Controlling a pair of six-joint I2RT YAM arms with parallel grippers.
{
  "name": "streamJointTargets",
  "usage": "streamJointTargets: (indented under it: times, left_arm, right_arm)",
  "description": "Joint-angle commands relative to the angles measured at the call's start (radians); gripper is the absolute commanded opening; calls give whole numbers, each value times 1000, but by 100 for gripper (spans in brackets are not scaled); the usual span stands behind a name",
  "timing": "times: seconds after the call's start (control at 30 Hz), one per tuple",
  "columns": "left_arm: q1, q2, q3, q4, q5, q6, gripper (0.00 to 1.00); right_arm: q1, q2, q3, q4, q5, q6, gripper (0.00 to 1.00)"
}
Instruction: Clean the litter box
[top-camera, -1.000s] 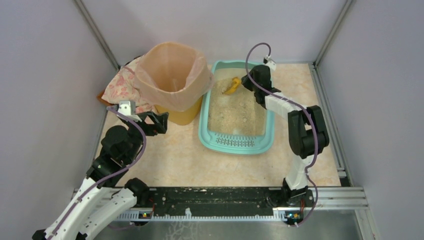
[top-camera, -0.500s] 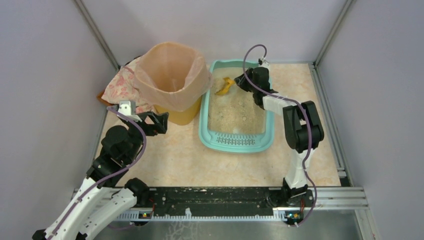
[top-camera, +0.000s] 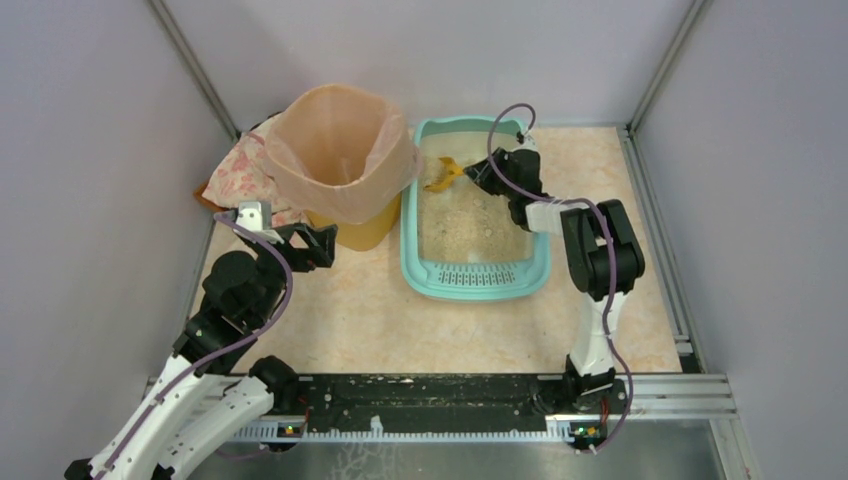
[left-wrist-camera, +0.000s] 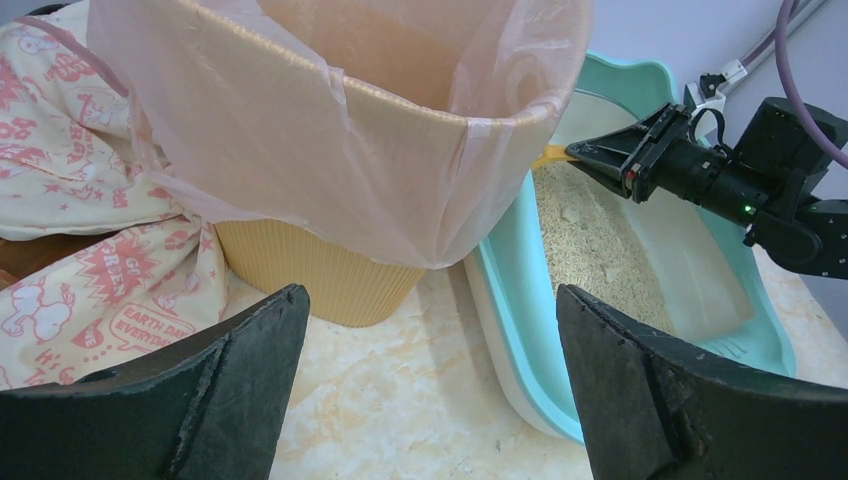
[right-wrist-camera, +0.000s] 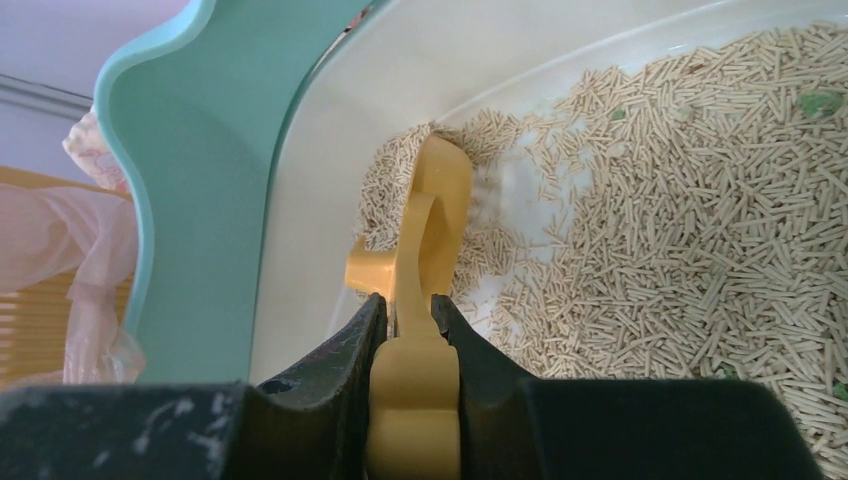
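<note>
The teal litter box (top-camera: 475, 283) lies at centre table, its slotted grille toward me, with beige pellet litter (top-camera: 470, 225) inside. My right gripper (top-camera: 478, 172) reaches into its far end and is shut on the handle of a yellow scoop (top-camera: 440, 172). In the right wrist view the fingers (right-wrist-camera: 470, 350) pinch the scoop (right-wrist-camera: 430, 215), whose head digs into litter (right-wrist-camera: 700, 250) heaped against the box's white inner wall (right-wrist-camera: 300, 200). My left gripper (top-camera: 310, 245) hangs open and empty in front of the bin, over bare table (left-wrist-camera: 430, 292).
A round yellow bin with a peach bag liner (top-camera: 345, 150) stands just left of the litter box, almost touching it (left-wrist-camera: 330, 270). A patterned cloth (top-camera: 235, 170) lies beside the bin at far left. Grey walls enclose the table.
My right gripper has carried the scoop slightly leftward at the far end of the litter box. The left arm has not moved.
</note>
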Motion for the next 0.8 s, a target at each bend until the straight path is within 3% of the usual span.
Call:
streamJointTargets:
  times: [0.0,0.77]
  left_arm:
    - [-3,-7,-11,2,9,-6,99]
    - [-3,-4,-11,16,35,-8,99]
  right_arm:
    - [20,-31,-51,-42,-91,25,0]
    - [-17,-253,-153,-48,-81,33,0]
